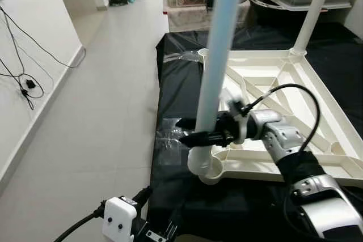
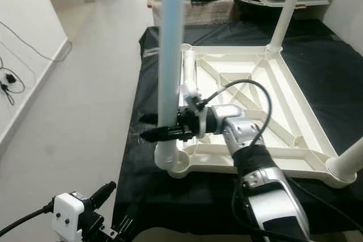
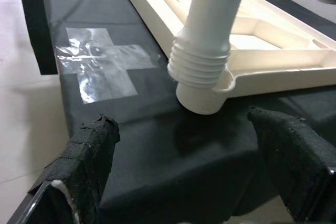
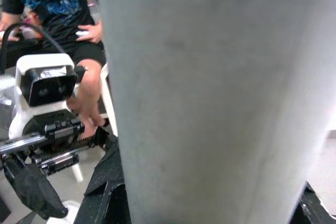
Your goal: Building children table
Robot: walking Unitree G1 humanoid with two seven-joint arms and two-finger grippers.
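Gripping table leg (image 1: 218,66), right gripper (image 1: 190,131).

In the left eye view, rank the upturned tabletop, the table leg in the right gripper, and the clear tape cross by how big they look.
1. Upturned tabletop: covers the most picture area.
2. Table leg: long, but narrow; it stands nearer the camera, so it looks bigger than it is.
3. Clear tape cross: smallest, partly hidden behind the right gripper.

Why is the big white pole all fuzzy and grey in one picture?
In the right wrist view the table leg sits right against the lens, so it blurs and looks shaded; in the left eye view the same leg is bright, and clear tape glares.
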